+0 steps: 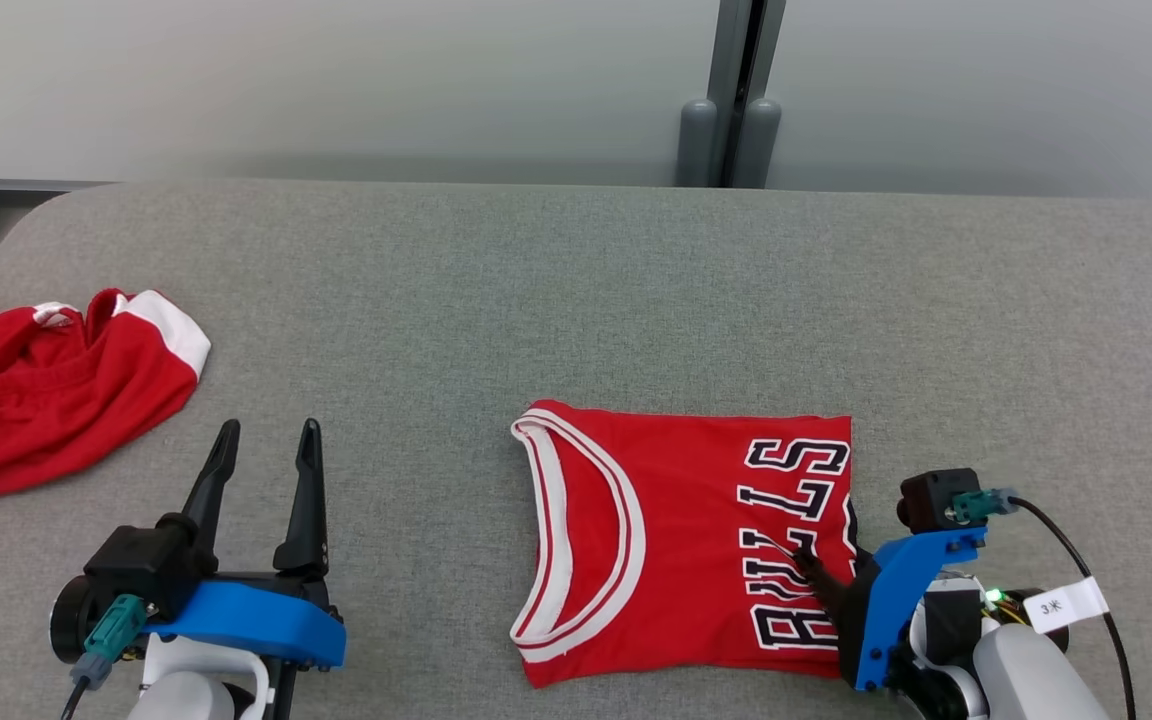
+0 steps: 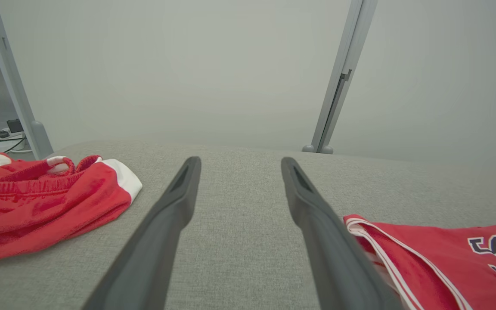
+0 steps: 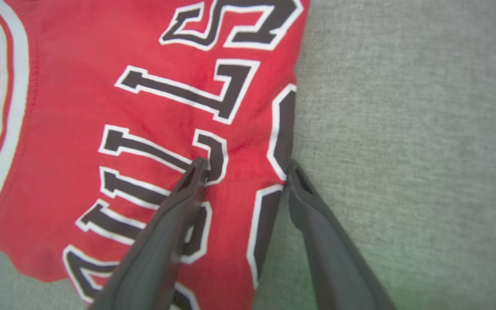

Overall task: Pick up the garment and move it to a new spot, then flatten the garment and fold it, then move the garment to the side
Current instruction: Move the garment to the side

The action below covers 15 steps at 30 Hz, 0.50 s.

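1. The right jaws stand apart and clamp nothing. In the right wrist view one finger [image 3: 190,185] rests its tip on a black letter of the jersey [image 3: 101,107]. The other finger [image 3: 312,206] sits at the jersey's folded edge, where the cloth meets the table [image 3: 424,129]. That edge runs between the two fingers.
2. In the head view the right jaws reach in from 4 o'clock, their dark tip lying on the lettering at the jersey's 3 o'clock end.
3. The left jaws are also spread wide and hold nothing. Their fingers [image 1: 304,500] point toward 12 o'clock above bare table at about 7 o'clock in the head view, well apart from the jersey.
4. The jersey is red, folded into a rough rectangle and lying flat on the grey table at about 5 o'clock from the table's middle. Its white-striped neckline faces 9 o'clock, and the word BULLS in black, white-edged letters runs along the 3 o'clock side.
5. A second red garment [image 1: 46,400] with white trim lies crumpled at the table's 9 o'clock edge, beyond the left jaws.
6. A white tag [image 1: 1066,605] hangs on a cable at the right wrist.
7. Behind the table at 12 o'clock stands a pale wall with a grey post [image 1: 736,100].
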Available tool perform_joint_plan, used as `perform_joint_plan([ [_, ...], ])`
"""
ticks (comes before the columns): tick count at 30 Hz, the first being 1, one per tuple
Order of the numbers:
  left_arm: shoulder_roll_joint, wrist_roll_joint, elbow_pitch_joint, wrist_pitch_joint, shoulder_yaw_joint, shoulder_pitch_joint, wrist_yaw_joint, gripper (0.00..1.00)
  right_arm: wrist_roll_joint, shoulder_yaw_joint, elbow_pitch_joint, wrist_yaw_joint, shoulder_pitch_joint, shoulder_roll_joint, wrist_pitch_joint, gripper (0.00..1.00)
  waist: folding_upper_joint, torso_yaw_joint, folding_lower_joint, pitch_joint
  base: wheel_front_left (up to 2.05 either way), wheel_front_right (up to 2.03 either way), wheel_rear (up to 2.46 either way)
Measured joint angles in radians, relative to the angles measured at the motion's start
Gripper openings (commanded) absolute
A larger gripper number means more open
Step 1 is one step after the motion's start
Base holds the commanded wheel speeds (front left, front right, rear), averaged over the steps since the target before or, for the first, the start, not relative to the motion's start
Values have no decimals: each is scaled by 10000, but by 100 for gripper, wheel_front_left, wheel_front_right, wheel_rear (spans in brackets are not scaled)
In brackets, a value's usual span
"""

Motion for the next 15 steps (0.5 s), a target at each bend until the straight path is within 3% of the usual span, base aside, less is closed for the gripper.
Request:
perform_joint_plan([
  [1,-6,0,4,0,-12,-11,-2,100,-19,92,12,0,-48,-23,59,0,0,-11,0,18,0,0,0],
  [11,-38,46,-54,-54,-115,-296,-31,100,-1613,525,-121,4,-1179,4,153,0,1,-158,1,426,0,0,0],
  [15,10,138,-318,-71,-100,-547,-50,100,-1887,1336,-383,6,-2623,-911,140,0,2,-409,2,923,0,0,0],
])
